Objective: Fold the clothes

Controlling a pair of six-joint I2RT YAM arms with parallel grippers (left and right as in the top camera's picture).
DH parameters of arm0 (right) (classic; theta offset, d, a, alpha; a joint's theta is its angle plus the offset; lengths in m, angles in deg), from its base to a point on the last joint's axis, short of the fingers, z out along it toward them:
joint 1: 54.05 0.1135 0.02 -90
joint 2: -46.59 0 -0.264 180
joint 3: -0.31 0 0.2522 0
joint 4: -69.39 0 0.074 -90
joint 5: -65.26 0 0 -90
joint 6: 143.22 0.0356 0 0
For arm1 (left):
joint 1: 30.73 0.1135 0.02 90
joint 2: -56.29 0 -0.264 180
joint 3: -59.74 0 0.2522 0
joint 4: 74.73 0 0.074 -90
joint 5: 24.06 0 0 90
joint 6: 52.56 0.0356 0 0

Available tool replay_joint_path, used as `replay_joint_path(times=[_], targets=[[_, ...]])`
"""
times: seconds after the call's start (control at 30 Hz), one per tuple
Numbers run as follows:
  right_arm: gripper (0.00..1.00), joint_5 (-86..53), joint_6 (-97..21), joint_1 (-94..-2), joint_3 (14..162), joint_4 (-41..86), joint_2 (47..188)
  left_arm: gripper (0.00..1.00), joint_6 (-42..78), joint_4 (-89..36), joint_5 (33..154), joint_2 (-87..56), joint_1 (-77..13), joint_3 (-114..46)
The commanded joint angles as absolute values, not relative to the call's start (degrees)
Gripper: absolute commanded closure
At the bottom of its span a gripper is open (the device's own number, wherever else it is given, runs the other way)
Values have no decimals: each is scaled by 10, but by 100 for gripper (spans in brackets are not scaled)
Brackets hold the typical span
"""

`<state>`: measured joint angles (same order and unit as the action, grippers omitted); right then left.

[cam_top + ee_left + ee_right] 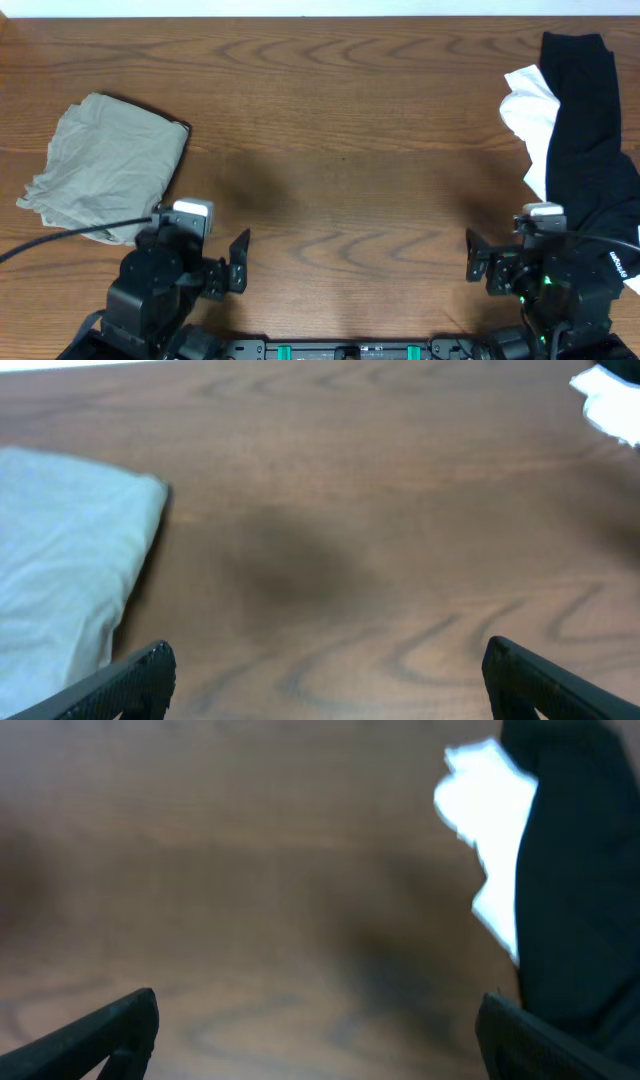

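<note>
You had the khaki shorts (105, 165) looking folded at the frame's left edge, your left fingers (130, 685) and right fingers (110, 1030) spread apart and empty at the bottom, and the white garment (528, 105) and black garment (585, 130) heaped unfolded at the right edge, left to do, with bare table (350, 150) open between.

Both arms sit folded low, left gripper (328, 660) and right gripper (318, 1010) jaws wide apart, empty.

You're seeing the right wrist view blurred; the black garment (580, 120) hides part of the white garment (525, 100) and is cut off at the picture's right edge
</note>
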<state>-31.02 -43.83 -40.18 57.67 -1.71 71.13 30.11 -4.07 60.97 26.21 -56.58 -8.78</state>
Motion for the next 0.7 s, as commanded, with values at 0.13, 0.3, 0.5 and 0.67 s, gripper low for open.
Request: replay_joint_path(times=[0.13,0.3,0.5,0.67], targets=[[1,-318,-445,-394,559,-93,710,2,297,10,599,269,-568,-84],[1,-318,-445,-394,559,-94,710,2,297,20,599,269,-568,-84],[1,-323,-445,-396,558,-94,670,2,297,20,599,269,-568,-84],[1,-323,-445,-395,555,-93,608,2,297,20,599,269,-568,-84]])
